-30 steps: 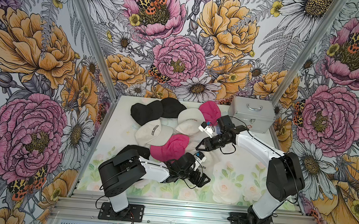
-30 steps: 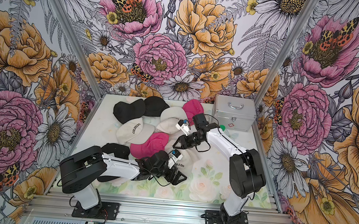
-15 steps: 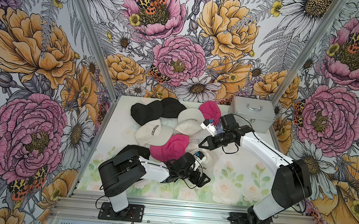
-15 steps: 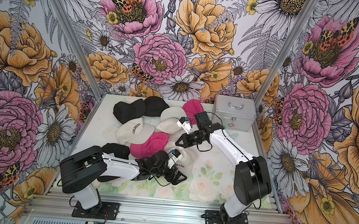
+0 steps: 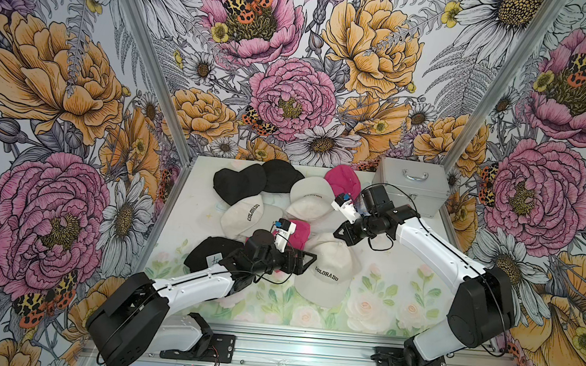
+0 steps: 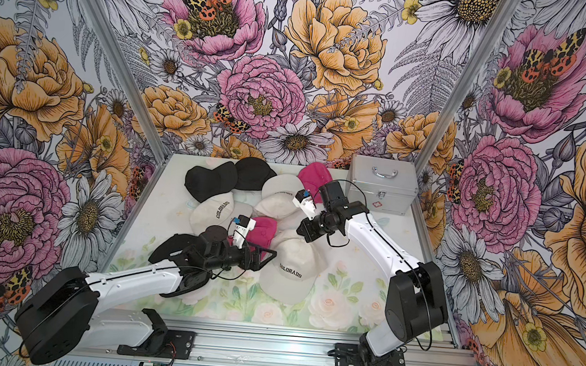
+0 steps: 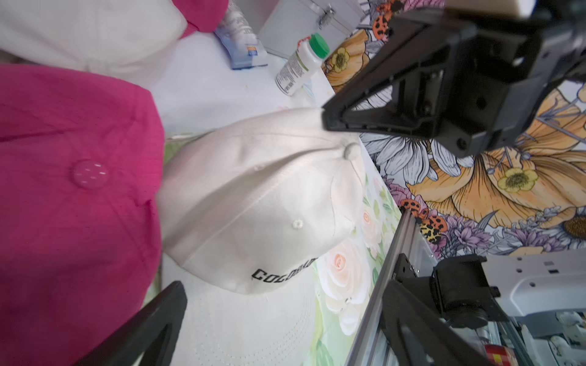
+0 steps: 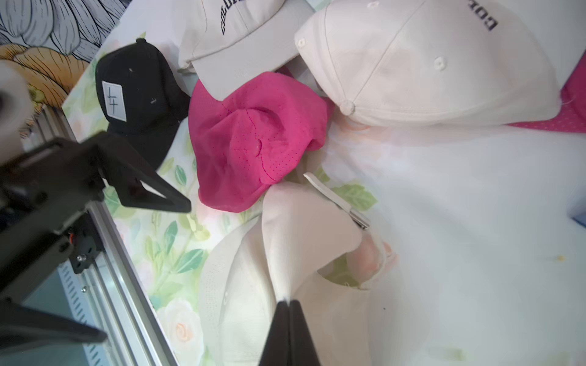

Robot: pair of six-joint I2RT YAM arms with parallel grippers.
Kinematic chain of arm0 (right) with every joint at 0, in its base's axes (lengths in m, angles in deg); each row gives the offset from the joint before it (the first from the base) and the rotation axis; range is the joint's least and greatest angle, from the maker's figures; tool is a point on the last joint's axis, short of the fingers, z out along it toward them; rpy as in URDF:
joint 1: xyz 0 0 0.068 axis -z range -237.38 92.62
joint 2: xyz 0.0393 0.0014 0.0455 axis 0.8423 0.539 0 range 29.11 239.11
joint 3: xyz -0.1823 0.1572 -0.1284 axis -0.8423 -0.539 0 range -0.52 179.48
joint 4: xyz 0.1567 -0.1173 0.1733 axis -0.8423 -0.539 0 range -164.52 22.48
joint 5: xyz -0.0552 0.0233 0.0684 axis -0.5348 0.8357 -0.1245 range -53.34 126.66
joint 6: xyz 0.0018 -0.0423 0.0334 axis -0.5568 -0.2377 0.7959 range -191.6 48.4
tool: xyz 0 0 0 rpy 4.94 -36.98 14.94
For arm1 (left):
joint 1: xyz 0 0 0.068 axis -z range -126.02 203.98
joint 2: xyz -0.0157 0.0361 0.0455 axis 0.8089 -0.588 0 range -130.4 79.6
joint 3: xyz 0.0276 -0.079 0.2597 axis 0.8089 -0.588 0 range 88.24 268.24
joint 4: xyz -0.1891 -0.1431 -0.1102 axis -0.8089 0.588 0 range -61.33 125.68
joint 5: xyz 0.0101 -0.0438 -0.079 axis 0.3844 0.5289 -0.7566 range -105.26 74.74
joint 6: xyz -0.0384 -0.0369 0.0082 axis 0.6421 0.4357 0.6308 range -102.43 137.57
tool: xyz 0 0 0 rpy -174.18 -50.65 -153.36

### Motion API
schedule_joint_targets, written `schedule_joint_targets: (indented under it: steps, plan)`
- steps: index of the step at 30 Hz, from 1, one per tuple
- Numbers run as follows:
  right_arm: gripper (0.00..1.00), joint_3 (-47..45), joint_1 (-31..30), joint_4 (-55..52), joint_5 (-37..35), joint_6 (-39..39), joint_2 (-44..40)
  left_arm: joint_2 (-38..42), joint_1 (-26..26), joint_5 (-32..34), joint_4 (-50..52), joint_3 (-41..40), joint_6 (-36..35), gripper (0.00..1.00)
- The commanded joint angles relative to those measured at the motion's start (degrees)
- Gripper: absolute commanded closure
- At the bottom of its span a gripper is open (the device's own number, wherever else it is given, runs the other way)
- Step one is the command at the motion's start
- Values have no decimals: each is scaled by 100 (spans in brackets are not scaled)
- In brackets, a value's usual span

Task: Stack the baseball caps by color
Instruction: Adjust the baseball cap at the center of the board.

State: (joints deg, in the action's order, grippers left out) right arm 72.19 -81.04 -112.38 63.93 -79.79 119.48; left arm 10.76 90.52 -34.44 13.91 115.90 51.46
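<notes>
We are seeing the right gripper (image 8: 288, 305) clamping its tips together on the back edge of the cream cap (image 5: 329, 266), where a second ago its jaws were standing a little apart (in the right wrist view the fabric is peaking up into the closed tips). The cap is lying just toward 6 o'clock of the middle of the table (image 5: 400, 309), with its brim toward 6 o'clock. Its "COLORADO" lettering is now showing whole, whereas earlier the left gripper (image 5: 308, 264) was covering part of it. That gripper is now sitting further toward 9 o'clock, at the cap's 9 o'clock edge, with its jaws spread wide and holding nothing. The pink cap (image 5: 298, 232) is touching the cream cap at its 10 o'clock. Two black caps (image 5: 239, 184) are lying at 11 o'clock and a third at about 9 o'clock, where they were.
</notes>
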Motion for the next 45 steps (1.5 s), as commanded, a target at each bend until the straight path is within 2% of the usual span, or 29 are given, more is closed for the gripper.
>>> schedule_joint_targets:
  steps: [1, 6, 9, 13, 15, 18, 25, 28, 31, 33, 34, 38, 39, 40, 45]
  plan:
    - [100, 556, 58, -515, -425, -989, 245, 471, -467, 527, 936, -44, 678, 1]
    - [100, 1418, 233, -1655, -1176, -1611, 929, 1189, -853, 573, 1289, -193, 954, 1]
    - [100, 1850, 389, -2033, -1302, -1950, 1266, 1418, -983, 773, 1791, -155, 1087, 1]
    - [100, 2640, 482, -2543, -994, -2488, 1759, 1504, -1190, 907, 2250, -138, 1182, 1]
    - [100, 3106, 334, -2806, -858, -2673, 2102, 1486, -1329, 961, 2312, -120, 1352, 1]
    - [100, 3645, -20, -3145, -847, -2901, 2616, 1286, -1727, 672, 2106, -82, 1624, 1]
    - [100, 3892, -182, -3072, -542, -2878, 2946, 786, -2344, 500, 1800, 318, 1559, 1]
    - [91, 3878, -191, -2725, -683, -2575, 2845, 414, -2309, 383, 1768, 525, 1458, 1]
    - [78, 3920, -208, -2378, -794, -2139, 2737, 216, -2214, 429, 1679, 626, 1392, 1]
    - [57, 3913, -212, -2113, -952, -1672, 2625, 164, -2151, 484, 1581, 643, 1388, 1]
    - [51, 3858, -216, -1877, -1079, -1378, 2518, 121, -2142, 479, 1556, 671, 1377, 1]
    - [33, 3400, -218, -812, -2232, -49, 2025, -184, -2080, 355, 1547, 925, 1182, 1]
    - [20, 3239, -221, -558, -2507, 288, 1893, -282, -2067, 337, 1553, 1003, 1137, 1]
    - [2, 3055, -218, -336, -2672, 520, 1720, -370, -2050, 356, 1525, 1062, 1095, 1]
    - [1, 1813, -277, 1012, -3358, 2099, 900, -795, -2084, 477, 1423, 1199, 1268, 1]
